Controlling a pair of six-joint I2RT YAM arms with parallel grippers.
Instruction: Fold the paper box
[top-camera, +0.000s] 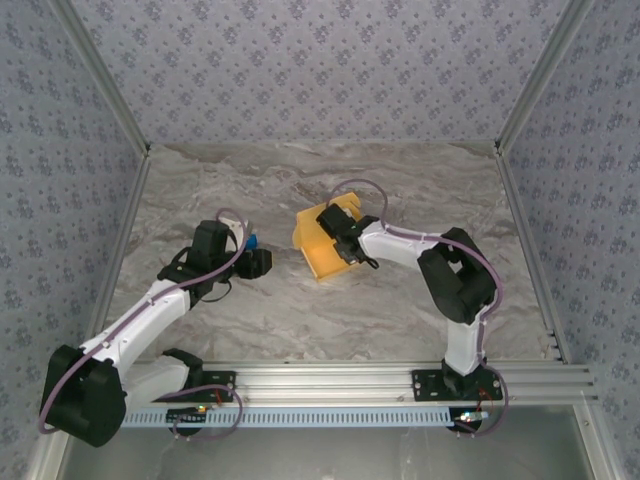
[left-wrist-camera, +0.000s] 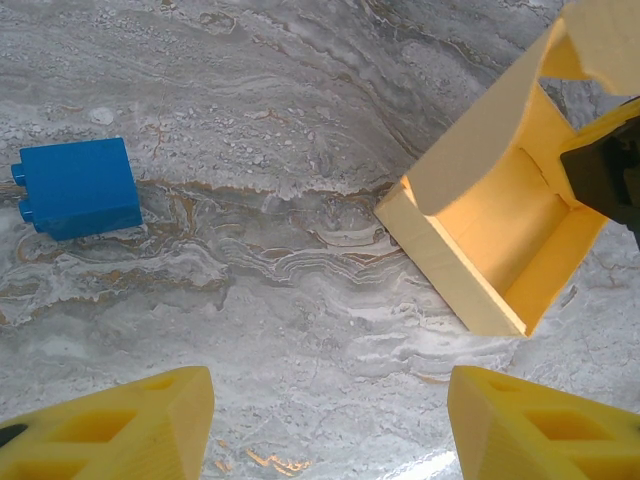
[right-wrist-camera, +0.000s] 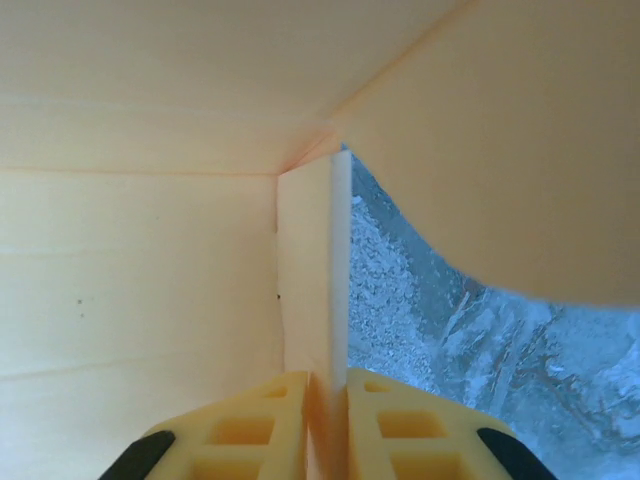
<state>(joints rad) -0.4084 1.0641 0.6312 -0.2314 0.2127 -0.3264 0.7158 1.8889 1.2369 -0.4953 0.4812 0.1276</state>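
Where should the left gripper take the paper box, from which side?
The paper box: likely its thin upright wall facing the left gripper, pinched over its free top edge from the left; the right gripper pinches a flap on its far side.

The left arm stretches from its base up and to the right, with the wrist bent so the left jaws point right. Their fingers stand wide apart with nothing between them. The right arm rises from its base, folds at the elbow and reaches left. The right jaws' fingers pinch a thin upright wall of the box, which runs straight ahead between them.
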